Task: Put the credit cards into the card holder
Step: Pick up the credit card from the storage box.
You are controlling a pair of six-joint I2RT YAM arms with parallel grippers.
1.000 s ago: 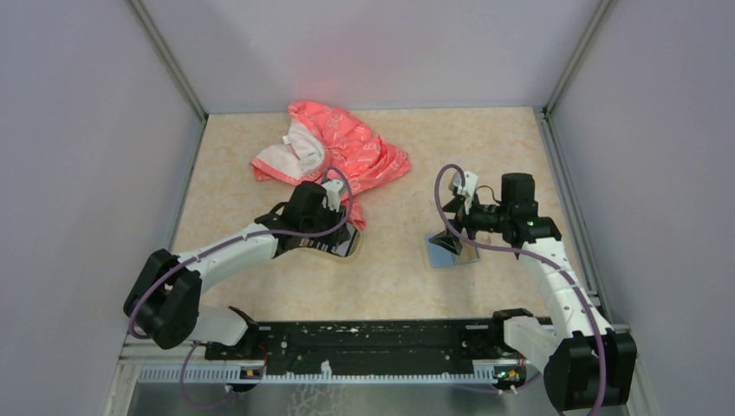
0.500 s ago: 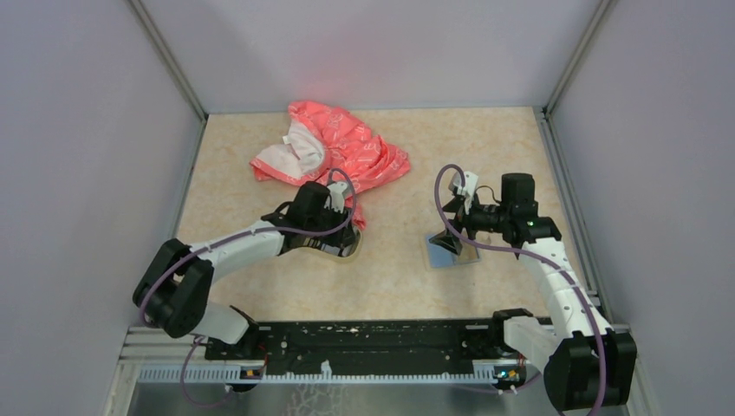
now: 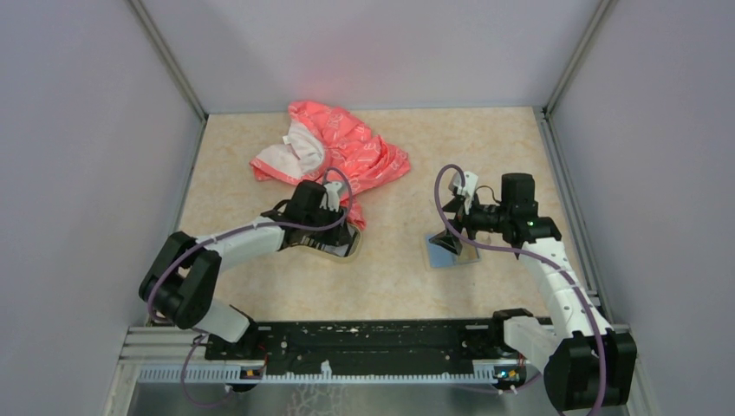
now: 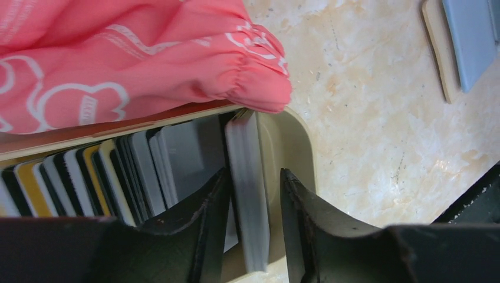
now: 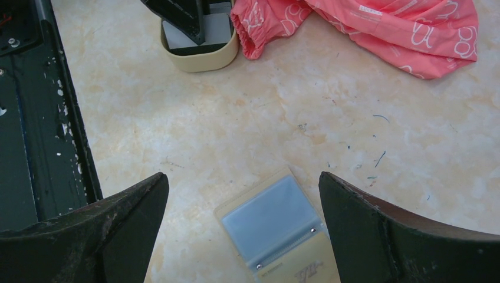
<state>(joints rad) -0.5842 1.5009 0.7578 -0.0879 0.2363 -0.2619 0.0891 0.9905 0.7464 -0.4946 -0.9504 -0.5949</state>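
On the left half of the table (image 3: 390, 290), toward the far edge, lies a pink cloth (image 3: 334, 147). Its near hem hangs over the far rim of a beige dish (image 4: 295, 147). The left wrist view shows best what is inside: the credit cards (image 4: 118, 171) stand on edge in a tight row, dark, pale and yellow. The left gripper (image 4: 253, 183) reaches into the right end of the dish. Its jaws are partly spread on both sides of one grey card (image 4: 244, 153), and a thin gap shows at the right finger, so they do not press it. From above, the arm hides this.

Between the dish and the card holder (image 3: 452, 251) the surface is bare. The card holder lies near the centre, a little to the right, unfolded with the blue-grey lining up, which the right wrist view shows clearly. The right gripper (image 5: 242, 177) hangs over it with jaws spread wide and holds nothing. The right edge is free.
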